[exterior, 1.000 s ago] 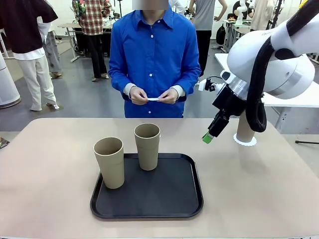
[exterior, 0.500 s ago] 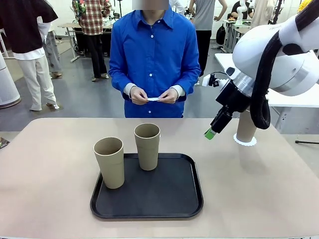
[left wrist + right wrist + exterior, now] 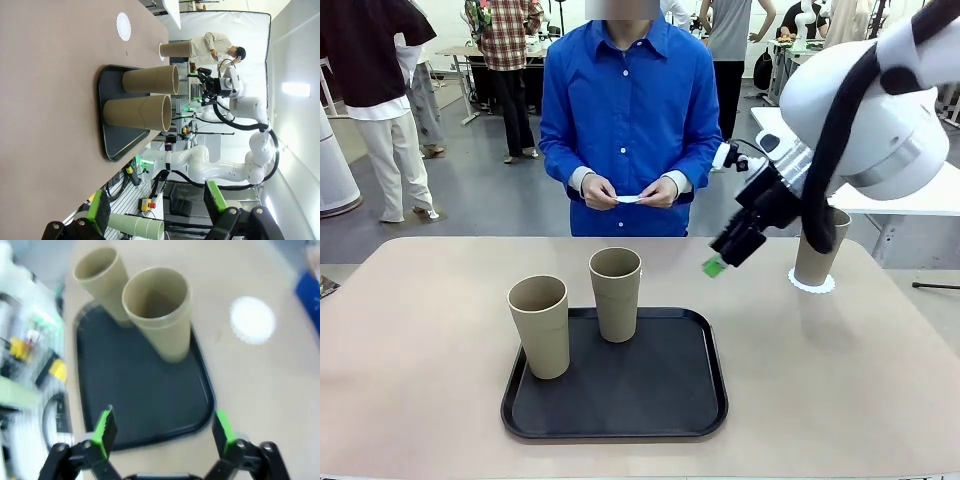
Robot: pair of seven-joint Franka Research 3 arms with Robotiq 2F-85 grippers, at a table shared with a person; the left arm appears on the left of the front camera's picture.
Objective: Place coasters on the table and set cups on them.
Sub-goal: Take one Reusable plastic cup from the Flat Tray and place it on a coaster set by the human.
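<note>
One cup [image 3: 813, 262] is set on its coaster [image 3: 812, 285] — two cups [image 3: 616, 292] are left on the tray [image 3: 680, 400], near a bare coaster [image 3: 252, 320] — with the right gripper [image 3: 164, 430] held open, empty.

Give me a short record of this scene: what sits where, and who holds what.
Tray: black tray on the table
On tray: left cup, right cup, both upright
Served: third cup on a coaster, far right
Unused: spare coaster bare on the table beside the tray
Person: another coaster held in both hands
Robot: right arm, jaws open and empty, above the table
</note>
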